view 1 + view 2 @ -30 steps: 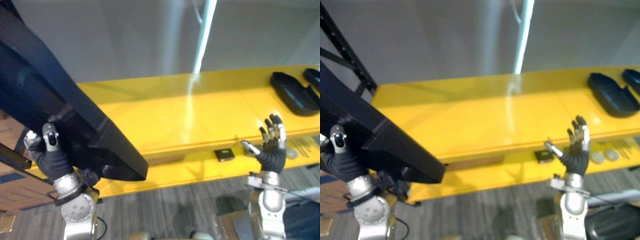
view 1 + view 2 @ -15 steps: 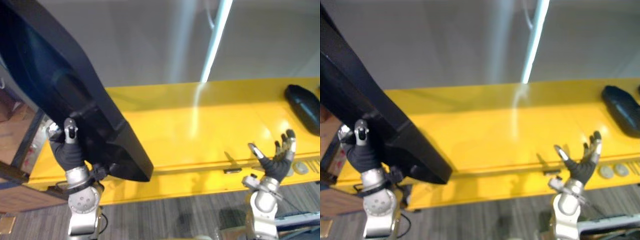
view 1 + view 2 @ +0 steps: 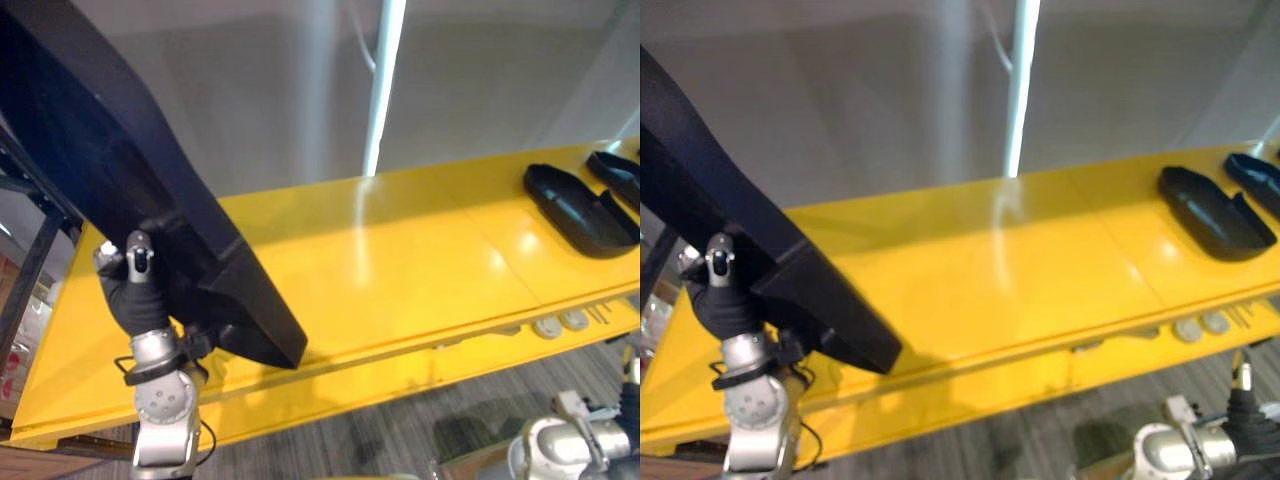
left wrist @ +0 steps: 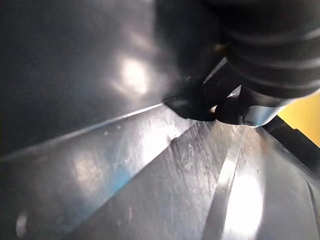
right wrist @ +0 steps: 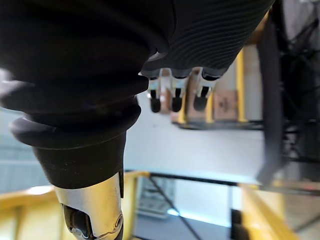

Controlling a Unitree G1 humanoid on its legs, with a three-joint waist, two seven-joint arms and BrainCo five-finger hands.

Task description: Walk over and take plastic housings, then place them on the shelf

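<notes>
Housing: the big black housing (image 3: 120, 150) is up in the air, not on anything. It runs from the upper left corner of the frame down to a blunt end left of centre, tilted, hanging over the left end of the shelf.
Left hand: the left hand (image 3: 130, 300) has hold of it at the lower left. The thumb lies on the near face and the fingers go round behind the edge, so it's clamped on. Its wrist cam is jammed right up against the glossy dark plastic (image 4: 125, 165).
Shelf: the yellow shelf (image 3: 400, 270) is a long shiny board crossing the frame on a slant, higher at the right. The middle of it is bare.
Other housings: a smaller dark housing (image 3: 578, 195) lies flat on the shelf at the far right, and a second one (image 3: 615, 168) sits just past it, cut off by the frame edge.
Lower shelf: a couple of pale round discs (image 3: 560, 322) lie on the lower yellow shelf, below the top board's front edge, lower right.
Right hand: the right hand (image 3: 1250, 415) is down in the lower right corner, below the shelf, well away from everything. Its fingers (image 5: 175, 95) hang loose with nothing in them.
Background: plain grey wall (image 3: 250, 90) up top, striped grey carpet (image 3: 400, 440) along the bottom.
</notes>
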